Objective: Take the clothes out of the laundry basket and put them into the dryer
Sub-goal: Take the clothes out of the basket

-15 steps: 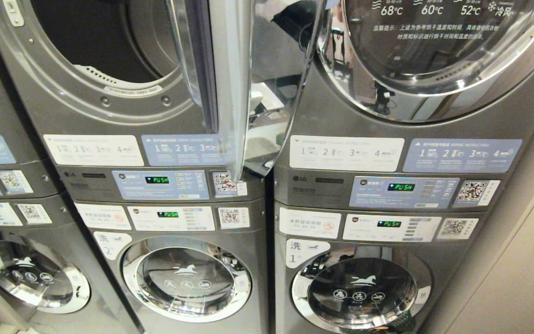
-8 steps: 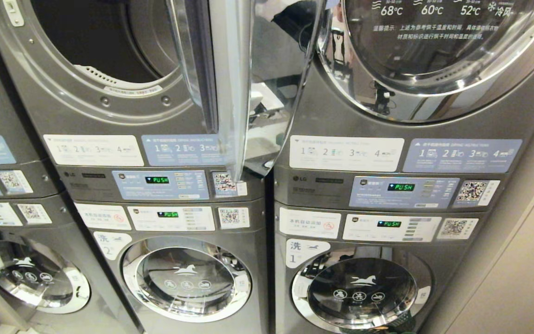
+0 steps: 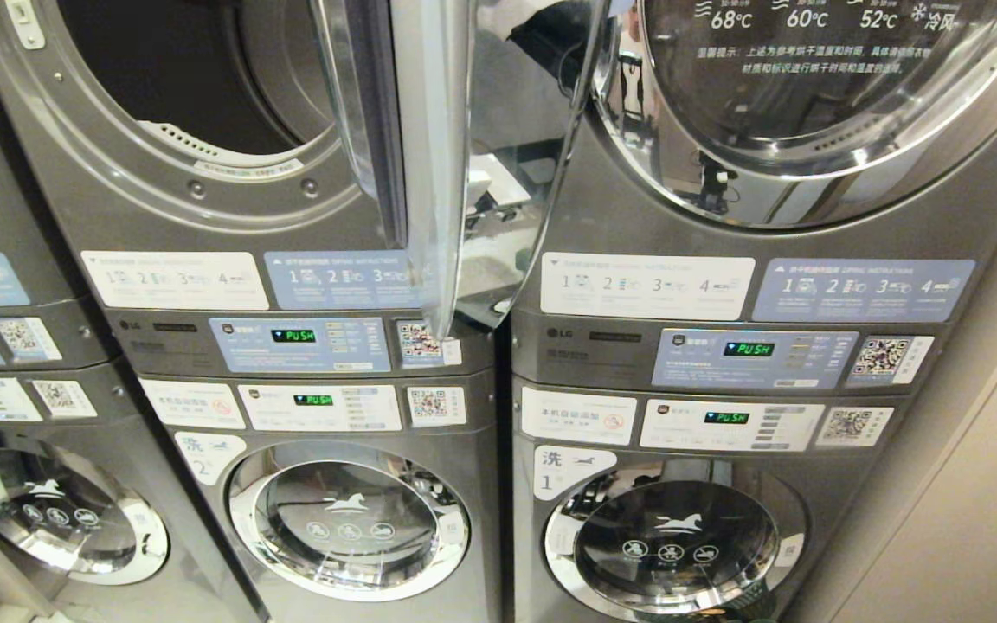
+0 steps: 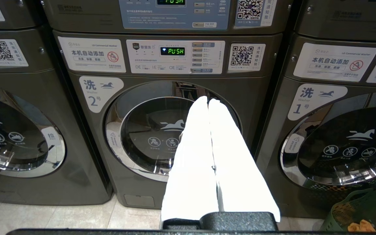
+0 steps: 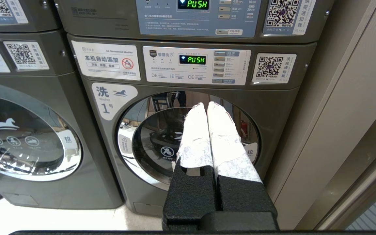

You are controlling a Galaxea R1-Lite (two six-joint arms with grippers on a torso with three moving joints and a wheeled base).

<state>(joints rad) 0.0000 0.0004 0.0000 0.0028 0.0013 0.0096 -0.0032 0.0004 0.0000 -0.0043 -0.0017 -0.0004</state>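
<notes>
The dryer (image 3: 178, 78) of tower 2 stands open at the upper left of the head view, its drum dark and its door (image 3: 429, 156) swung out edge-on. The dark green laundry basket (image 4: 364, 209) sits on the floor before washer 1, seen at the corner of the left wrist view. A scrap of orange clothes (image 4: 359, 226) shows inside it. My left gripper (image 4: 208, 101) is shut and empty, pointing at washer 2's door. Shut and empty too, my right gripper (image 5: 206, 104) points at washer 1's door. Neither arm shows in the head view.
Tower 1's dryer (image 3: 819, 78) at the right has its door closed. Washers 2 (image 3: 347, 519) and 1 (image 3: 676, 536) are closed below. A third tower (image 3: 40, 510) stands at the left, a beige wall (image 3: 983, 484) at the right. Pale tiled floor (image 4: 60, 215) lies before the machines.
</notes>
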